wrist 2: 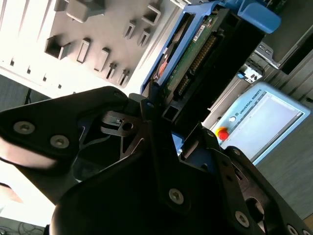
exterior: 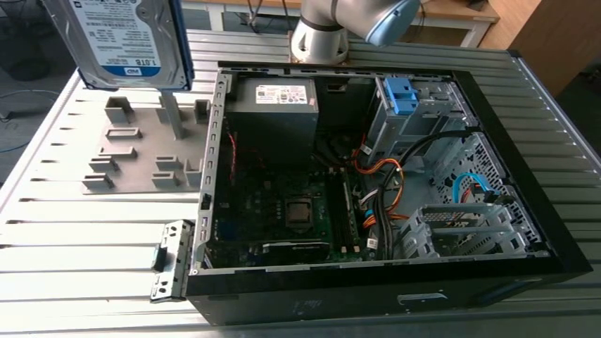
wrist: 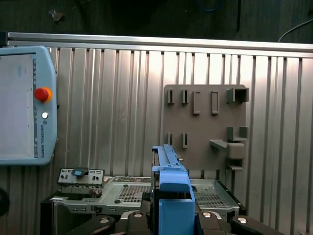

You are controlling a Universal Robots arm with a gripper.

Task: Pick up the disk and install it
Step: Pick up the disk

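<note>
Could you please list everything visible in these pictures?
table: one, silver, ribbed
computer case: one, black, open, on the table
power supply: one, grey, inside the case
bracket: one, blue, in the drive cage
holder plate: one, grey, beside the case
teach pendant: one, pale blue, on the table
disk: one, silver with blue rails, raised above the table
gripper: one, black, shut on the disk
arm: one, grey, behind the case in the exterior view

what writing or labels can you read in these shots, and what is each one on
No text can be quoted with confidence.
disk: white-and-blue label, print too small to read.
grey box inside the computer case: white sticker, print too small to read.
teach pendant: lettering along its edge beside the red button, too blurred to read.
</note>
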